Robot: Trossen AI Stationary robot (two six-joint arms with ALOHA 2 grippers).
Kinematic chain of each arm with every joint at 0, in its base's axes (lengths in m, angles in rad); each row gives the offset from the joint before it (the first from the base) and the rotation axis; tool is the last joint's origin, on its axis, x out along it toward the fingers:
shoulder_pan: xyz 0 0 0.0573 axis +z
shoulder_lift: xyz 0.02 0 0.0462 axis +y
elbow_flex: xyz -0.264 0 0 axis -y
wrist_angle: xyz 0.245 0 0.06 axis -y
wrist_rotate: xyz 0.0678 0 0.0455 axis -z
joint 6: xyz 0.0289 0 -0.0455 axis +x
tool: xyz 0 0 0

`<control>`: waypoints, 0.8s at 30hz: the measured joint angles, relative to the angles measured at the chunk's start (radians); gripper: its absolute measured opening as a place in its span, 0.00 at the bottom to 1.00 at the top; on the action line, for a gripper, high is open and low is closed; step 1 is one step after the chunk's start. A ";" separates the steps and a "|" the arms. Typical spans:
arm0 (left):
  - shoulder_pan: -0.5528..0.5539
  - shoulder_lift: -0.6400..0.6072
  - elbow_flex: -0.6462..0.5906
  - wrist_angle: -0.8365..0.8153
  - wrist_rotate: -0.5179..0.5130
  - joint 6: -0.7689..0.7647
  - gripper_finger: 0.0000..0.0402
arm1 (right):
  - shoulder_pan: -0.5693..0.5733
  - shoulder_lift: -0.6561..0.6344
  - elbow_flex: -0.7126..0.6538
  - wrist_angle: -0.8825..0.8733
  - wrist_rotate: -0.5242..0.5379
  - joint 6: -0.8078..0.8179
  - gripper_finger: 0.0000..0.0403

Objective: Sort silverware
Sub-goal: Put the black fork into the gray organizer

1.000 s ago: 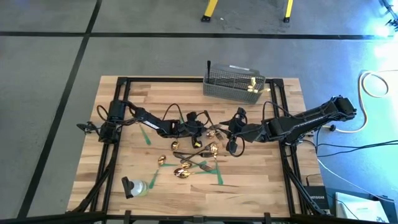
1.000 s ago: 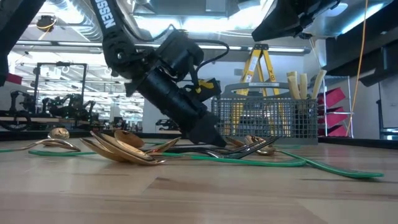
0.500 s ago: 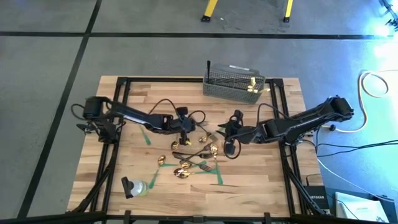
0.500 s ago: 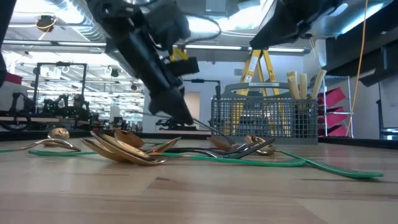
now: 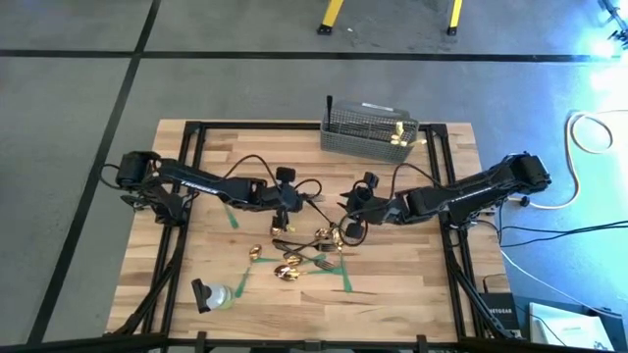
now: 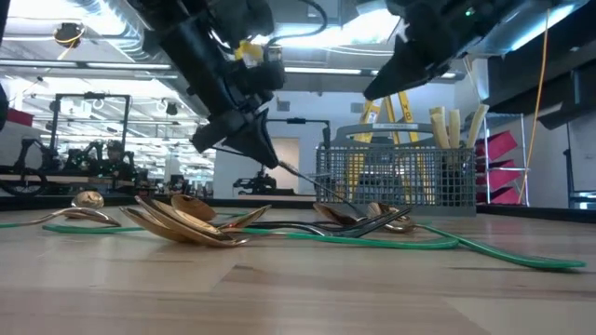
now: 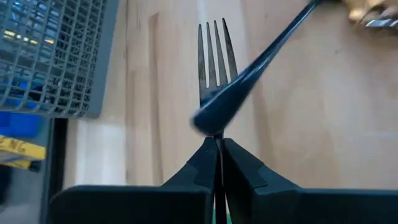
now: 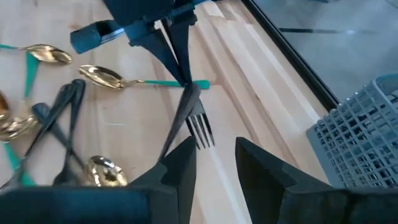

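One dark metal fork hangs pinched in the left claw, lifted clear of the wooden table for sorting. The right claw, fingers apart and empty, waits at its three o'clock, likely to take it.

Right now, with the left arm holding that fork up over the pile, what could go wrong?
The left gripper pinches the dark fork only at its thin middle, so it may pivot or slip and drop onto the spoons below. The right gripper sits close by with its fingers apart and the fork's tines just ahead of them; a handover here could go wrong if the two grippers bump. The mesh basket is some way off, so carrying the fork that far adds to the chance of a drop.
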 joint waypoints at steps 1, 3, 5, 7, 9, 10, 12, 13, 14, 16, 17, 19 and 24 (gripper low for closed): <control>0.004 0.000 0.000 -0.008 -0.018 0.015 0.00 | -0.005 0.008 0.000 0.012 0.000 -0.001 0.23; 0.011 0.000 0.000 -0.016 -0.066 0.043 0.00 | -0.015 0.020 0.000 0.030 -0.007 -0.011 0.23; 0.015 0.000 0.000 -0.015 -0.116 0.090 0.00 | -0.020 0.029 0.000 0.050 -0.024 -0.024 0.23; 0.016 0.000 0.001 -0.014 -0.164 0.151 0.00 | -0.026 0.037 0.000 0.062 -0.027 -0.033 0.23; 0.017 0.000 0.001 -0.012 -0.203 0.218 0.00 | -0.032 0.040 0.000 0.076 -0.038 -0.049 0.23; 0.017 0.000 0.001 -0.010 -0.222 0.245 0.00 | -0.032 0.042 0.000 0.079 -0.043 -0.053 0.23; 0.013 0.000 0.002 -0.007 -0.252 0.288 0.00 | -0.038 0.046 0.000 0.095 -0.045 -0.053 0.23; 0.009 0.000 0.002 -0.005 -0.266 0.309 0.00 | -0.039 0.046 0.000 0.090 -0.046 -0.056 0.23; 0.004 0.000 0.002 -0.001 -0.278 0.322 0.00 | -0.044 0.048 0.000 0.090 -0.048 -0.057 0.23; -0.011 0.000 0.002 0.000 -0.284 0.350 0.00 | -0.059 0.056 0.000 0.094 -0.053 -0.061 0.23; -0.022 0.001 0.002 0.000 -0.283 0.363 0.00 | -0.072 0.064 0.000 0.091 -0.053 -0.061 0.23; -0.046 0.001 0.002 0.002 -0.283 0.388 0.00 | -0.104 0.087 0.000 0.094 -0.062 -0.060 0.23; -0.108 0.001 0.002 -0.002 -0.265 0.479 0.00 | -0.193 0.179 0.000 0.120 -0.193 -0.041 0.23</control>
